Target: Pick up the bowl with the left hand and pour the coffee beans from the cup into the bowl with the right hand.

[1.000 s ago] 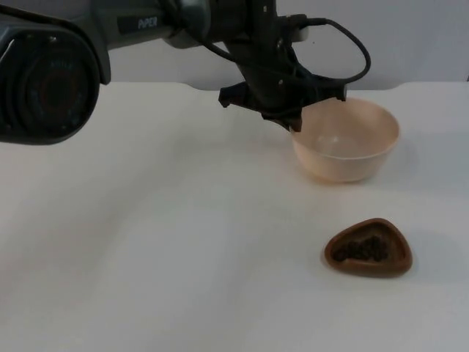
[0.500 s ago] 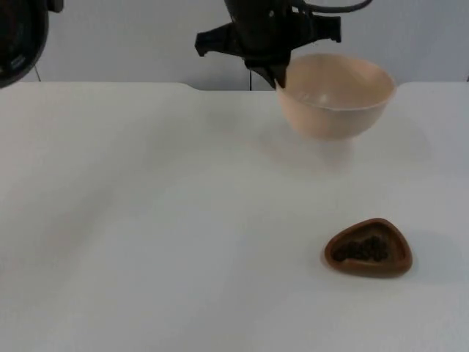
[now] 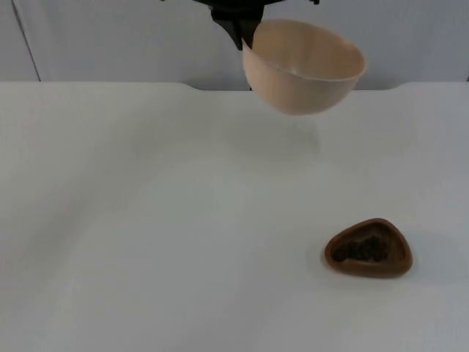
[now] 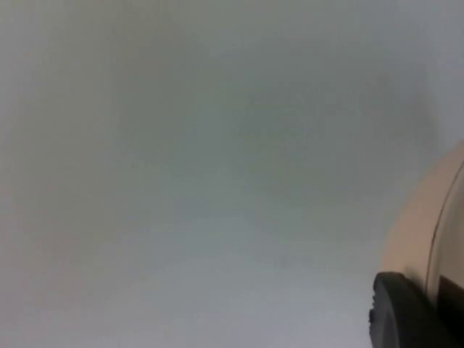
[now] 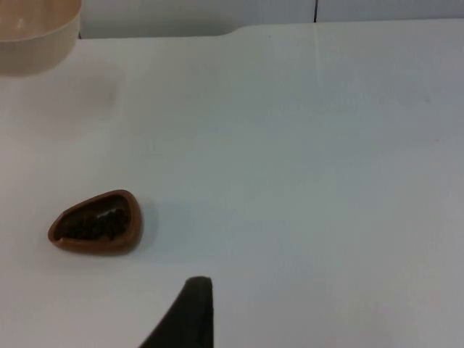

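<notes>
Left gripper: you see it at the far edge of the table in the top view, clenched on the near-left rim of the bowl. The left wrist view backs this up, with a black fingertip pressed against the beige wall.

Bowl: it hangs in the air over the far middle of the white table, well clear of the surface, tipped so its mouth faces up and slightly toward the right. You can see its shadow on the table below it. It looks empty, though the tilt hides part of the inside, so treat that as likely rather than certain.

Cup: the brown, rounded-triangle dish stands on the table at the near right, well apart from the bowl. Coffee beans lie dark inside it, none spilled around it.

Right gripper: only one black fingertip shows in the right wrist view, above the table and near the cup but not touching it. You cannot tell from this whether its fingers are spread or closed. This arm appears to wait.

Progress: the first half looks done, the bowl is lifted in the left hand. Left for you: take the cup with the right gripper, carry it over the bowl, and pour the beans in.
</notes>
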Controlling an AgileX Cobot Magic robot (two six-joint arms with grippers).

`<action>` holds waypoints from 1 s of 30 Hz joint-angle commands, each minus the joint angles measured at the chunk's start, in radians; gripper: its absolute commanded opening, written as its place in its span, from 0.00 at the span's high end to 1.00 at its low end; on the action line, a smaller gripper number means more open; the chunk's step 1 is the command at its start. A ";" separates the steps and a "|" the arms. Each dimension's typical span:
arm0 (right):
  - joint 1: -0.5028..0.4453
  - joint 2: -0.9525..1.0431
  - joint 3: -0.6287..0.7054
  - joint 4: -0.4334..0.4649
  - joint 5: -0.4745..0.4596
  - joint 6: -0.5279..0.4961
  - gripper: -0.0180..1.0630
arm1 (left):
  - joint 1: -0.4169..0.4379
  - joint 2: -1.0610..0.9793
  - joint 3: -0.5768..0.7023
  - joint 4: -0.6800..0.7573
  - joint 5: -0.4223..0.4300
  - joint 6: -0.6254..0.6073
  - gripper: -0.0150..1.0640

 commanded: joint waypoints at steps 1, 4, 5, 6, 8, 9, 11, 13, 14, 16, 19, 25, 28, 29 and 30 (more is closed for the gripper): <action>-0.005 0.004 0.002 0.000 -0.002 -0.003 0.01 | -0.017 -0.018 -0.003 -0.017 -0.008 -0.009 0.99; -0.005 0.004 0.002 0.000 -0.002 -0.003 0.01 | -0.029 -0.020 -0.002 -0.054 -0.008 0.019 0.99; -0.005 0.004 0.002 0.000 -0.002 -0.003 0.01 | -0.033 -0.020 0.003 -0.073 -0.006 0.025 0.99; -0.005 0.004 0.002 0.000 -0.002 -0.003 0.01 | -0.035 -0.027 0.033 -0.103 -0.023 0.025 0.99; -0.005 0.004 0.002 0.000 -0.002 -0.003 0.01 | -0.035 -0.041 0.060 -0.130 -0.043 0.032 0.99; -0.005 0.004 0.002 0.000 -0.002 -0.003 0.01 | -0.035 -0.053 0.100 -0.133 -0.063 0.036 0.99; -0.005 0.004 0.002 0.000 -0.002 -0.003 0.01 | -0.037 -0.095 0.188 -0.112 -0.099 0.037 0.99; -0.005 0.004 0.002 0.000 -0.002 -0.003 0.01 | -0.037 -0.126 0.244 -0.096 -0.130 0.037 0.99; -0.005 0.004 0.002 0.000 -0.002 -0.003 0.01 | -0.037 -0.155 0.307 -0.085 -0.164 0.037 0.99; -0.005 0.004 0.002 0.000 -0.002 -0.003 0.01 | -0.037 -0.233 0.431 -0.077 -0.261 0.017 0.99; -0.005 0.004 0.002 0.000 -0.002 -0.003 0.01 | -0.033 -0.307 0.569 -0.091 -0.359 0.017 0.99; -0.005 0.004 0.002 0.000 -0.002 -0.003 0.01 | -0.033 -0.487 0.881 -0.078 -0.511 0.017 0.99; -0.005 0.004 0.002 0.000 -0.002 -0.003 0.01 | -0.028 -0.534 0.980 -0.078 -0.552 0.012 0.99; -0.005 0.004 0.002 0.000 -0.002 -0.003 0.01 | -0.027 -0.558 1.016 -0.081 -0.569 0.010 0.99; -0.005 0.004 0.002 0.000 -0.002 -0.003 0.01 | -0.019 -0.580 1.055 -0.083 -0.585 0.010 0.99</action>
